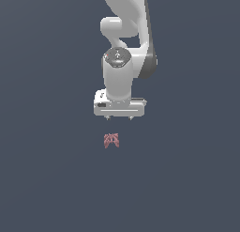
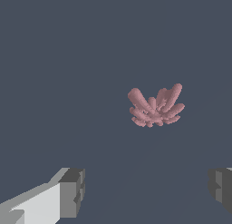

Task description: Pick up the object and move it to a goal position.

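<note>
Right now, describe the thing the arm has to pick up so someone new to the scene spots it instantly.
Start at the white robot arm over the plain dark grey-blue floor in the exterior view. Just below its open white pincer, apart from it, lies a small pinkish-red, coral-like cluster of stubby branching fingers. It is the only coloured item anywhere; all else is white or grey.
</note>
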Controlling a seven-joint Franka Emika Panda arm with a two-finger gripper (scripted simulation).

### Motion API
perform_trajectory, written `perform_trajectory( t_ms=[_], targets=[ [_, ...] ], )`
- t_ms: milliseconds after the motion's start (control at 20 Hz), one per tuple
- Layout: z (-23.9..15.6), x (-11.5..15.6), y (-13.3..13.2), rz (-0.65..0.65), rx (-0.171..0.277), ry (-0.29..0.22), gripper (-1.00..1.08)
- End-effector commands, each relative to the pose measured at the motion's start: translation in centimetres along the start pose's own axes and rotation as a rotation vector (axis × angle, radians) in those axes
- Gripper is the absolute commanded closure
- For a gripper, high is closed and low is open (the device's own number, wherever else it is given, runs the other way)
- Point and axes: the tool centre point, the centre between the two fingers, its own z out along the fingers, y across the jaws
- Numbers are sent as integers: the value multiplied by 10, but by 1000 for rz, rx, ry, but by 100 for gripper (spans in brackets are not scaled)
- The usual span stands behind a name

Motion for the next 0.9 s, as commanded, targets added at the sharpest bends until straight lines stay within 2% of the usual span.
perform_trajectory(
  t_ms=[0, 500, 850],
  targets=[
    [0, 0, 0, 0, 0, 0, -92],
    [-15, 3, 5, -44, -19, 15, -92],
    [-13, 4, 5, -15, -17, 14, -92]
  ],
)
